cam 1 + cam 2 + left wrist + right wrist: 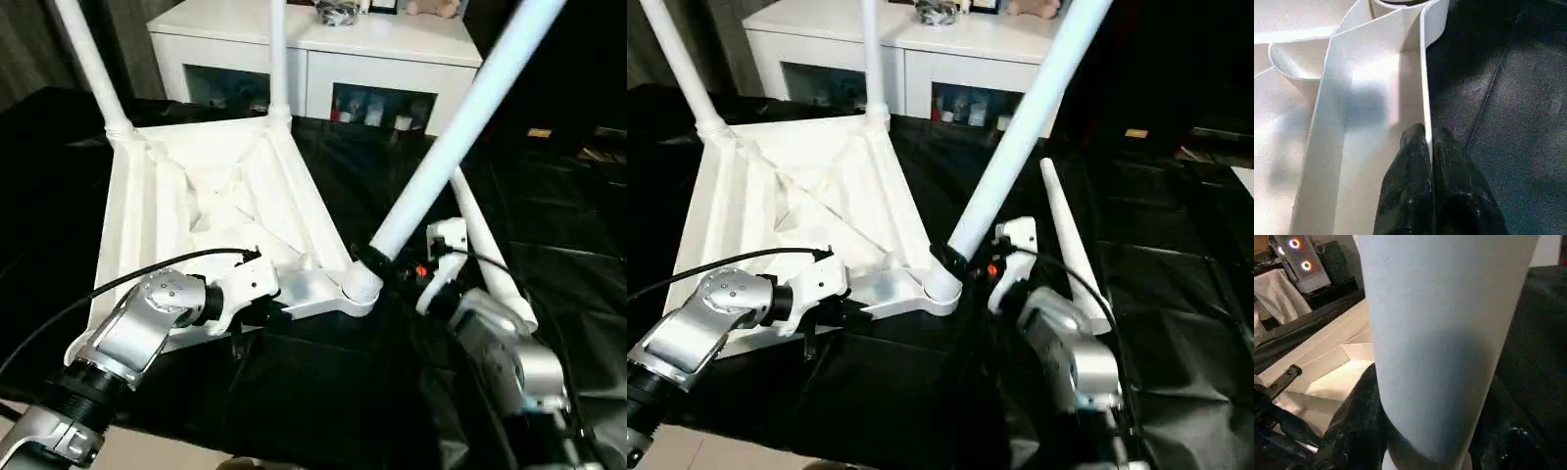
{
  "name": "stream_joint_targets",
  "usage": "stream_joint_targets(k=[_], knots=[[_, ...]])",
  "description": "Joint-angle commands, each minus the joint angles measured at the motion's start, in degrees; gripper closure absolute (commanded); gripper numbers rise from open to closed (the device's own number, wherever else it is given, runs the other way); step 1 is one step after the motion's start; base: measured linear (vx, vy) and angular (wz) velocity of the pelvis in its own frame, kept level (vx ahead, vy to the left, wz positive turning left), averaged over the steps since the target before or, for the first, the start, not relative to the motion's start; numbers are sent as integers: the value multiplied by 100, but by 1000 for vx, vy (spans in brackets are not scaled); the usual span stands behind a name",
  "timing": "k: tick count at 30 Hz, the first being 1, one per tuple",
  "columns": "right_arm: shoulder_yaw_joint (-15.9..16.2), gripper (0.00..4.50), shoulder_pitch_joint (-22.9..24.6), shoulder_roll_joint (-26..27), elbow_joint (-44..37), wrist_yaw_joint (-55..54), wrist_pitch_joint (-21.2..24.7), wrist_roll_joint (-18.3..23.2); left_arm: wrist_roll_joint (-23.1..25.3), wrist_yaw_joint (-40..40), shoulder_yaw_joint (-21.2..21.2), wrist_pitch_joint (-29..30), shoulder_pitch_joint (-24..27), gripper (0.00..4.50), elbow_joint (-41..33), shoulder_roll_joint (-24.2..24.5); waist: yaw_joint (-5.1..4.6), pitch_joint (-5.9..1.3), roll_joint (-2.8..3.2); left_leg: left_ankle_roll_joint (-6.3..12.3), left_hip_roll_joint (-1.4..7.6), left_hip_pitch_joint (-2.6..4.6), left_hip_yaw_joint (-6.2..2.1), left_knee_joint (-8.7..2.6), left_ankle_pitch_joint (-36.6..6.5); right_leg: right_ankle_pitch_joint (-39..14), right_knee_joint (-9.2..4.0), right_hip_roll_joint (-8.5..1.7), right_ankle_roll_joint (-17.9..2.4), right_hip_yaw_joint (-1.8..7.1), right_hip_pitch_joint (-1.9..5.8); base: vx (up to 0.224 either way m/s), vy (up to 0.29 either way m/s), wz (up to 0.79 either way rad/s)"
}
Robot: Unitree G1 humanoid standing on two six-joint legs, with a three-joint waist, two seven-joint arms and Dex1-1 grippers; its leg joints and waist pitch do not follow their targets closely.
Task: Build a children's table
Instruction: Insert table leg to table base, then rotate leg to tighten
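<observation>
On a black sheet before a white cabinet, the tabletop lies upside down, ribs up, with two legs standing in its far corner sockets. At its near edge, the left gripper has its fingers pressed together on the thin rim wall, while the right gripper has its fingers closed around a third leg that leans in the near right socket. A fourth leg lies on the sheet just beside the right arm.
</observation>
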Motion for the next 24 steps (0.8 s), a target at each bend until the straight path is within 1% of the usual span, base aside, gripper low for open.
stream_joint_targets(k=[1,3,4,5,7,8,9,10,11,12,13,14,15,16,17,18,19,22,23,24], knots=[[110,265,298,-233,155,-94,39,-435,-63,165,279,-195,-97,450,-14,-53,-40,-308,0,-175,318,105,-102,-505,-1287,-796,-512,-462,-1053,293,105,0,0,0],[235,265,401,-256,4,-68,-9,-494,-62,181,297,-178,-92,450,-36,-53,-33,-301,5,-144,315,100,-101,-509,-1238,-778,-513,-454,-1036,289,101,0,0,0],[294,265,400,-277,-12,-61,8,-534,-62,179,297,-173,-83,450,-48,-47,-38,-301,-42,-122,314,96,-93,-508,-1221,-779,-518,-452,-1023,291,107,0,0,0],[354,265,398,-300,-24,-54,23,-577,-62,179,297,-167,-75,450,-59,-42,-32,-289,-16,-105,310,89,-96,-511,-1241,-909,-527,-463,-988,294,103,0,0,0],[547,265,279,-371,52,-31,84,-717,-60,178,305,-161,-65,450,-74,-29,-42,-281,-41,-105,308,89,-99,-520,-1332,-1154,-551,-470,-954,294,95,0,0,0],[684,265,161,-430,142,27,158,-798,-59,171,311,-167,-55,450,-84,-13,-49,-270,-28,-129,311,97,-105,-525,-1410,-1336,-564,-476,-934,296,83,0,0,0],[699,265,147,-437,153,36,170,-805,-59,169,312,-168,-54,450,-85,-11,-61,-268,-70,-126,310,98,-101,-524,-1432,-1411,-572,-473,-928,294,81,0,0,0],[749,265,101,-460,187,76,208,-838,-58,162,317,-173,-47,450,-90,-3,-63,-264,-54,-134,313,97,-108,-526,-1439,-1466,-568,-476,-918,297,80,0,0,0],[853,265,11,-522,251,145,296,-914,-57,144,324,-177,-38,450,-101,14,-81,-255,-64,-136,315,98,-107,-529,-1474,-1545,-582,-476,-893,305,64,0,0,0],[853,265,11,-522,251,145,296,-914,-57,144,324,-177,-38,450,-101,14,-84,-260,-60,-140,315,98,-112,-532,-1492,-1562,-579,-478,-887,301,69,0,0,0],[953,265,-144,-580,384,251,521,-920,-63,120,331,-175,-31,450,-116,36,-91,-261,-80,-141,316,92,-111,-535,-1478,-1560,-585,-478,-877,302,73,0,0,0],[992,265,-239,-604,468,315,707,-884,-68,105,332,-171,-25,450,-128,48,-97,-259,-96,-134,315,95,-114,-535,-1472,-1552,-578,-472,-883,299,71,0,0,0],[1001,265,-275,-609,501,340,790,-861,-70,101,331,-168,-22,450,-134,52,-111,-256,-74,-136,314,88,-118,-542,-1454,-1529,-577,-470,-900,297,69,0,0,0],[1012,265,-335,-618,565,388,840,-848,-77,81,326,-160,-15,450,-151,61,-108,-263,-91,-141,318,103,-109,-535,-1481,-1534,-585,-472,-890,301,59,0,0,0],[1044,265,-453,-639,708,471,983,-838,-83,70,323,-148,-10,450,-171,66,-110,-266,-108,-168,319,96,-118,-544,-1504,-1529,-579,-476,-886,302,71,0,0,0],[1057,265,-494,-648,759,502,1046,-826,-86,69,322,-144,-8,450,-176,66,-110,-266,-108,-168,319,96,-118,-544,-1504,-1529,-579,-476,-886,302,71,0,0,0],[1082,265,-530,-665,820,562,1081,-819,-98,62,324,-135,-7,450,-186,65,-107,-272,-117,-177,321,105,-115,-541,-1511,-1500,-579,-476,-886,304,65,0,0,0],[1137,265,-591,-698,954,625,1071,-857,-119,53,330,-127,-3,450,-194,61,-111,-266,-120,-213,324,111,-119,-548,-1618,-1596,-587,-479,-885,303,51,0,0,0],[1216,265,-690,-737,1209,642,992,-1000,-134,41,331,-122,1,450,-197,60,-116,-267,-123,-226,323,113,-123,-549,-1674,-1674,-590,-482,-890,300,50,0,0,0],[1217,265,-765,-733,1377,608,940,-1078,-117,62,328,-116,-11,450,-183,63,-117,-268,-106,-235,321,122,-124,-546,-1718,-1721,-595,-487,-903,301,41,0,0,0]])
